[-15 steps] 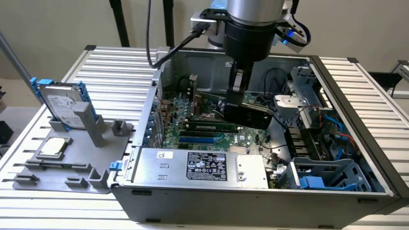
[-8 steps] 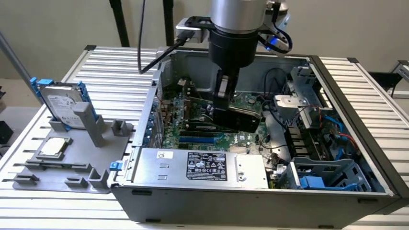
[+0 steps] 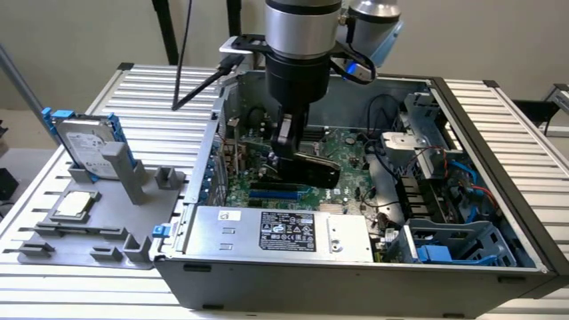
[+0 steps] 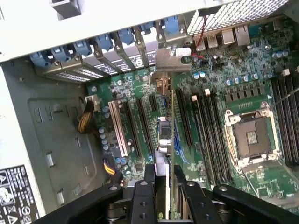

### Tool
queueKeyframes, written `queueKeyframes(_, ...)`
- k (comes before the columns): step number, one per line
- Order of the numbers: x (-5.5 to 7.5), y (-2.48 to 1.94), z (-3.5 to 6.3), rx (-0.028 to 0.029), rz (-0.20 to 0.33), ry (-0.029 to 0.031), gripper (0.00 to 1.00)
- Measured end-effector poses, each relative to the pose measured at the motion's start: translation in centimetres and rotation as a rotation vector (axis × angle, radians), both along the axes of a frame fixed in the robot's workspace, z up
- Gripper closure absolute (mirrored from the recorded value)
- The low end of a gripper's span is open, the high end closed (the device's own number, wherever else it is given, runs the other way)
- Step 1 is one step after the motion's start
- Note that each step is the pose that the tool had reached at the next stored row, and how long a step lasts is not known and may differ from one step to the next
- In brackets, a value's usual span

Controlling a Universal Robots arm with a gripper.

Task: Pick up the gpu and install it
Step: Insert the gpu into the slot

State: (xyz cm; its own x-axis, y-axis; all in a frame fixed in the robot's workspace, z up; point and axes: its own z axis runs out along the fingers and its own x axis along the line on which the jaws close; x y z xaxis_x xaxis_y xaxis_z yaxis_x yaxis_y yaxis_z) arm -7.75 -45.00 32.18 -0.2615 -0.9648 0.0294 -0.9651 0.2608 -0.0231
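Nearest in the exterior view, a gray fixture (image 3: 53,243) lies on the slatted table (image 3: 169,93) at the exterior view's left. A square CPU chip (image 3: 76,203) rests flat on it, and a hard drive (image 3: 87,143) in a blue frame stands upright at its far end. Just right of the fixture sits the open computer case (image 3: 356,283). The power supply (image 3: 280,230) with its black label lies along the case's near edge, and a blue drive cage (image 3: 454,247) sits in the near right corner. Beyond the power supply lies the green motherboard (image 3: 347,147).

The gripper (image 3: 286,150) hangs inside the case over the board's left half, closed narrow on the gpu (image 3: 318,170), with its jaws pressed against both faces of the card. The gpu is held on edge, a little tilted above the board.

In the wrist view the gripper (image 4: 164,184) holds the gpu (image 4: 164,135) edge-on, in line with the long expansion slots (image 4: 140,123). Its silver bracket (image 4: 172,60) is close to the blue-clipped slot covers (image 4: 93,46) at the case's left wall. Whether the card's edge touches a slot cannot be told. The CPU socket (image 4: 252,137) lies well apart from the card. Farthest, the arm (image 3: 302,40) rises out of the case.
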Motion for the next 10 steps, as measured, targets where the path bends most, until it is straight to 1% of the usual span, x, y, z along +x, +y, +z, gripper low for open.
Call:
queueKeyframes(2, -0.4, 0.0, -0.37, 0.0, 0.007, -0.0003, 0.73)
queueKeyframes(4, -0.6, 0.0, -0.72, 0.0, 0.024, -0.0008, 0.73)
queueKeyframes(8, -0.6, 0.0, -1.19, 0.0006, 0.092, -0.0025, 0.73)
queueKeyframes(9, -0.6, 0.0, -1.25, 0.0014, 0.11, -0.0027, 0.73)
queueKeyframes(10, -0.6, 0.0, -1.29, 0.0035, 0.127, -0.0028, 0.73)
